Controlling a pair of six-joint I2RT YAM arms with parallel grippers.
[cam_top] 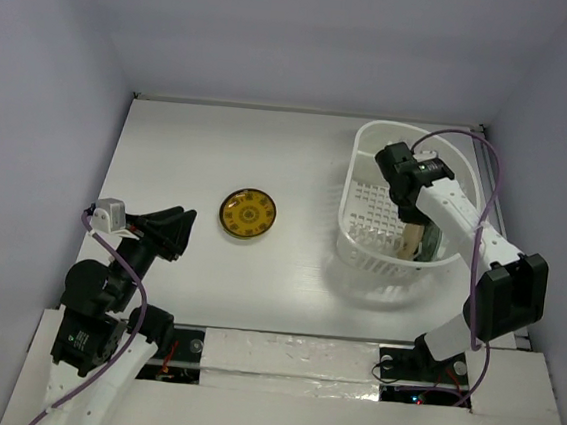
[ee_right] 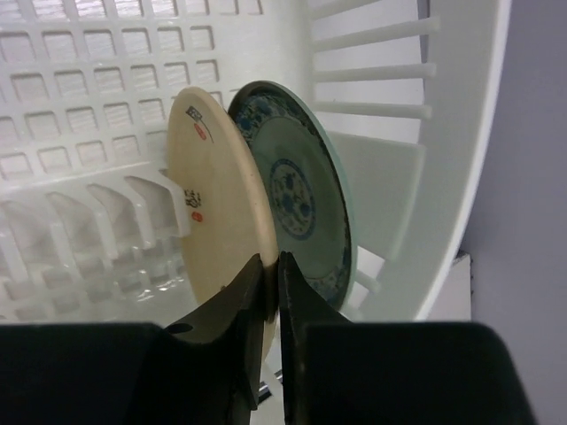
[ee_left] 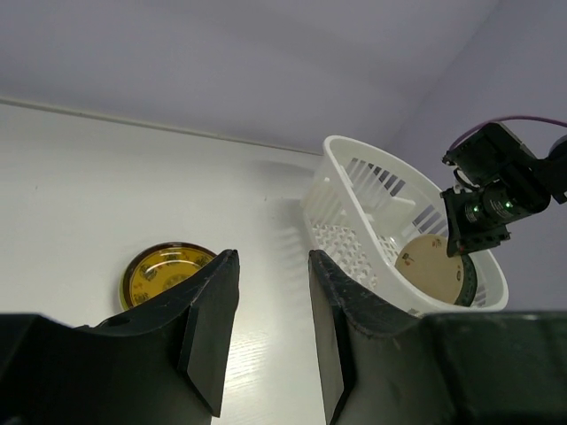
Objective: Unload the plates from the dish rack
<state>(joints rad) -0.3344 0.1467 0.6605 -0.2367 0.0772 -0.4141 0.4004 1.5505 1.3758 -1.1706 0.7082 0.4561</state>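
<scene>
The white dish rack (cam_top: 370, 256) sits on the tabletop (cam_top: 220, 146), and two plates stand on edge inside it at its near end. The cream plate (ee_right: 217, 204) is upright with small red and dark marks on its back. The teal plate (ee_right: 301, 195), with a blue pattern on a pale centre, stands just beside it on the side towards the rack's slotted wall, and the two rims almost touch.

The right end effector (ee_right: 270, 292) reaches down into the rack from above. Its fingers are drawn narrow and pinch the rim of the cream plate between them. One finger lies in the thin gap between the two plates, so the teal plate crowds the grip on that side. On the cream plate's other side, the rack's low moulded ribs (ee_right: 133, 204) rise from the gridded floor. The right arm (cam_top: 455, 209) crosses over the rack's right-hand rim.

The yellow plate (cam_top: 247, 213) lies flat on the tabletop, well apart from the rack on its left.

The left end effector (ee_left: 270, 323) hovers above the tabletop further left of the rack, beyond the yellow plate. Its fingers (ee_left: 213, 310) are partly spread, with nothing between them.
</scene>
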